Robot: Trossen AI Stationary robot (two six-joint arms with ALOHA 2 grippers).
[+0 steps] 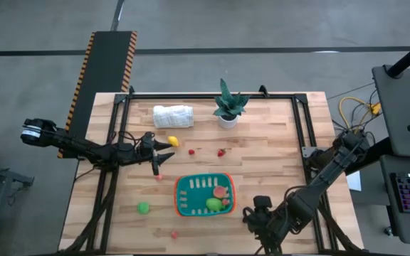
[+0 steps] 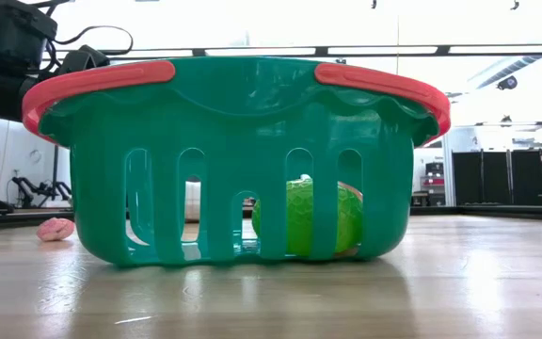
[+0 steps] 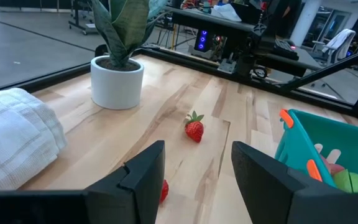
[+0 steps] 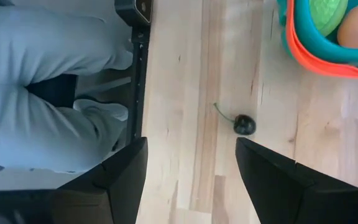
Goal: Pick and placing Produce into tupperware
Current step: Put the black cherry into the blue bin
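Observation:
The tupperware (image 1: 203, 194) stands at the table's near middle, teal with an orange-red rim. An orange-pink piece (image 1: 221, 190) and a green piece (image 1: 214, 205) lie in it. On the table lie a yellow piece (image 1: 172, 141), a strawberry (image 3: 194, 129), a small red piece (image 1: 191, 151), a pink piece (image 2: 55, 229), a green piece (image 1: 143, 208) and a dark cherry (image 4: 243, 125). My left gripper (image 1: 162, 153) is open and empty over the table's left middle, next to the yellow piece. My right gripper (image 4: 191, 149) is open and empty above the cherry, right of the tupperware.
A potted green plant (image 1: 227, 107) and a rolled white cloth (image 1: 173, 116) stand at the far side. A black frame (image 1: 212, 94) runs round the table's edges. A person's grey trouser legs (image 4: 42, 93) show beyond the near edge. Another small red piece (image 1: 174, 233) lies near the front.

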